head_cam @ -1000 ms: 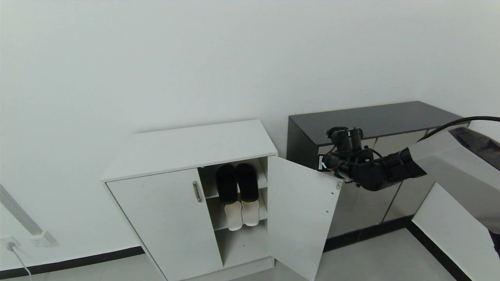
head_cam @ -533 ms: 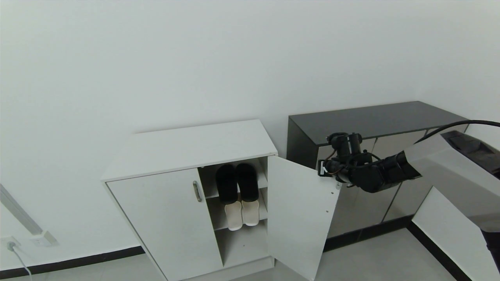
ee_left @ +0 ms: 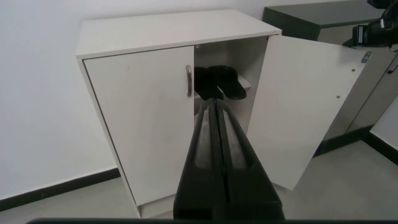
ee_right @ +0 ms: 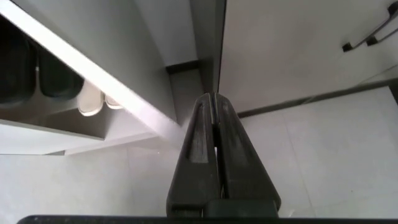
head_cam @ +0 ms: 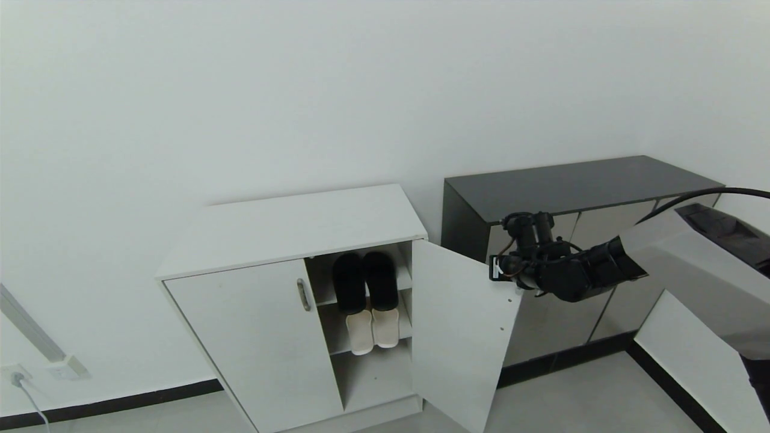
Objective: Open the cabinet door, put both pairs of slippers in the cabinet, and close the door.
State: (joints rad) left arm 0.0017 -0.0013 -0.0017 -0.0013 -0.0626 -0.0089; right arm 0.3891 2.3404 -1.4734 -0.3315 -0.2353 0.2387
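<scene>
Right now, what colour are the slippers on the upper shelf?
Black; the upper slippers show best in the head view.

Open door [head_cam: 463, 325] lower corner cut off; white slippers [head_cam: 373, 328] partly hidden.

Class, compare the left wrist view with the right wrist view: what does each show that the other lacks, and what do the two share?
Left wrist view: the closed door with its handle, the cabinet top, and the left gripper, shut. Right wrist view: the pale slippers clear to see, and the sideboard handles. Both: the black slippers, the open door, the floor, and the right gripper, shut, by that door's upper corner.
</scene>
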